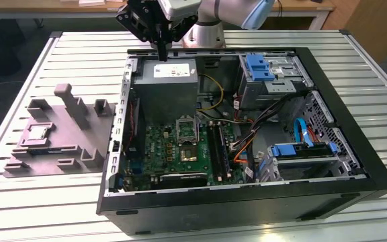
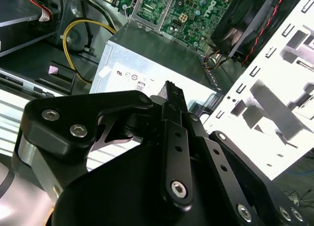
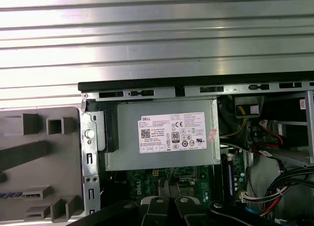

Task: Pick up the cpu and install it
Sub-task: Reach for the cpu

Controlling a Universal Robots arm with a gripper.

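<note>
From my station I see the gripper [image 1: 163, 56] hanging above the back edge of the open computer case [image 1: 247, 204], over the grey power supply [image 1: 167, 83]. Its fingers look pressed together into one narrow point, with nothing between them. In both wrist views the black finger links [image 2: 172, 91] [image 3: 170, 183] meet the same way, aimed at the labelled power supply box [image 3: 162, 138]. The cpu [image 1: 38, 133] is well apart from the gripper. It lies flat in a recess of the grey moulded fixture [image 1: 66, 151], which sits on the slatted metal table [image 1: 46, 206] on the exterior view's left, just beside the case. Inside the case, the green motherboard [image 1: 173, 156] lies below the power supply, and its rectangular socket frame [image 1: 187, 129] sits near the board's upper edge.
</note>
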